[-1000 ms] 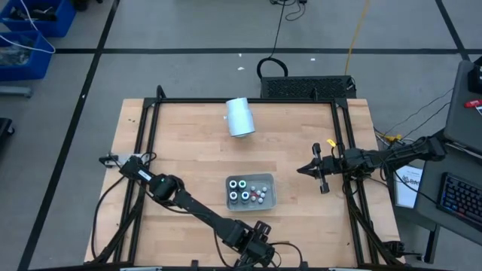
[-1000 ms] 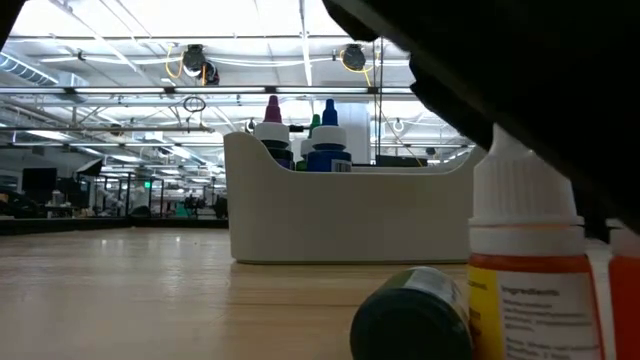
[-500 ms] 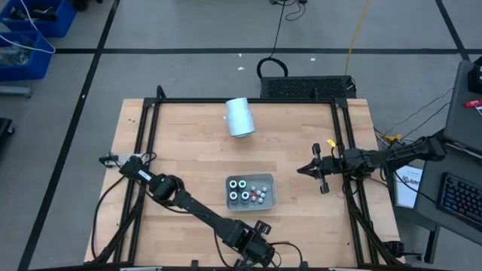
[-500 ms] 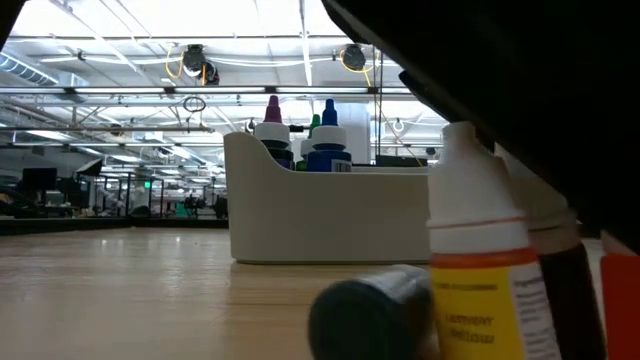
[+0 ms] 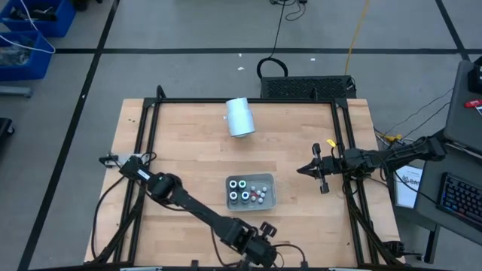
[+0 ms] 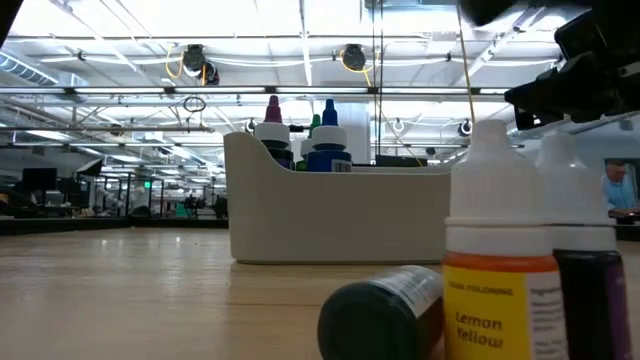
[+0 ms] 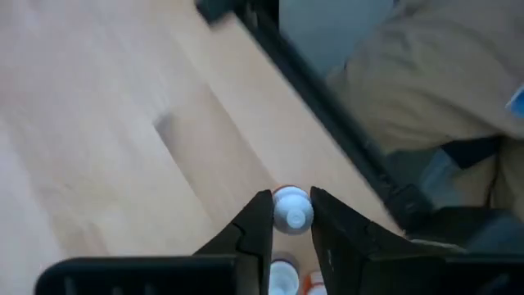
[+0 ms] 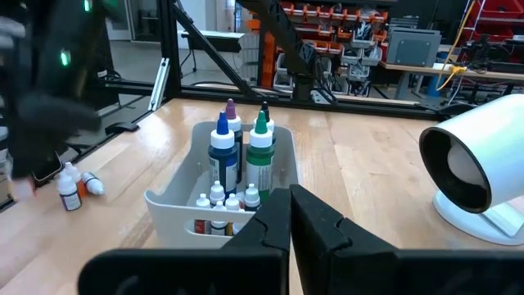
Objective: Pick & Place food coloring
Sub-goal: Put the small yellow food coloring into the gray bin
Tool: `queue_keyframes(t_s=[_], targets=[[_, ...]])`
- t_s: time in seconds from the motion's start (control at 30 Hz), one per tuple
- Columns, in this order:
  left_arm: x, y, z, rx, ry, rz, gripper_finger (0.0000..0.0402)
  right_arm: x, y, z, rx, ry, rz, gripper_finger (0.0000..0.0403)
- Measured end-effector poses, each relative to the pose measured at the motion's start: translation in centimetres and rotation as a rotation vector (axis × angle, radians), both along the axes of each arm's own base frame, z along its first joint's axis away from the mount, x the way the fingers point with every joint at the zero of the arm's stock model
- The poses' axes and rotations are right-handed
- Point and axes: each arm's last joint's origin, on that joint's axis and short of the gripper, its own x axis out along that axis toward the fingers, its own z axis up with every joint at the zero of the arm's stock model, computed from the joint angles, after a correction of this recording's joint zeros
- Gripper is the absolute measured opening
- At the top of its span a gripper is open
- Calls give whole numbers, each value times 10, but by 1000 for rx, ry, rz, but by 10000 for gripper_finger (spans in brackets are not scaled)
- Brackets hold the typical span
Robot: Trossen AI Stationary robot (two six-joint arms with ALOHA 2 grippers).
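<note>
Wooden table point(image 5: 188, 143) inside black frame, workshop floor around. Grey tray point(image 5: 251, 191) mid-table holds food coloring bottles point(image 8: 223, 160); more bottles stand loose at near edge, one labelled Lemon Yellow point(image 6: 497, 270), dark one point(image 6: 385, 312) lying beside it. Left gripper point(image 7: 291, 217) at near edge, fingers clamped on white-capped bottle point(image 7: 291, 207). Right gripper point(image 5: 319, 170) waits at right side, fingers together, empty. Pale cylinder point(image 5: 240, 117) lies toward far edge.

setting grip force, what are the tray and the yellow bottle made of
Tray: looks like moulded plastic, matte off-white, with smooth rounded corners and an even wall. Yellow bottle: probably soft plastic, with a white cap and a glossy printed label; the left claw is closed on a similar bottle's white cap.
</note>
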Motion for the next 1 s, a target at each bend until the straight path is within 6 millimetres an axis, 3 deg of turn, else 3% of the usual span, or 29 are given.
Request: queue_keyframes(t_s=[0.2,0.4,0.53,0.7,0.83,0.93,1.0], targets=[[-20,12,73,10,-103,40,64,0,0,-2,-3,16,0,0],[-73,33,166,109,-267,201,66,0,0,-2,-4,23,0,0],[-105,44,201,144,-348,282,66,0,0,-2,-4,23,0,0],[-132,66,211,141,-378,321,66,0,0,-2,-4,23,0,0],[-159,94,213,29,-463,377,66,0,0,-2,-4,22,0,0],[-185,118,203,-91,-570,385,67,0,0,-2,-4,23,0,0],[-203,130,181,-172,-626,361,67,0,0,-2,-4,23,0,0]])
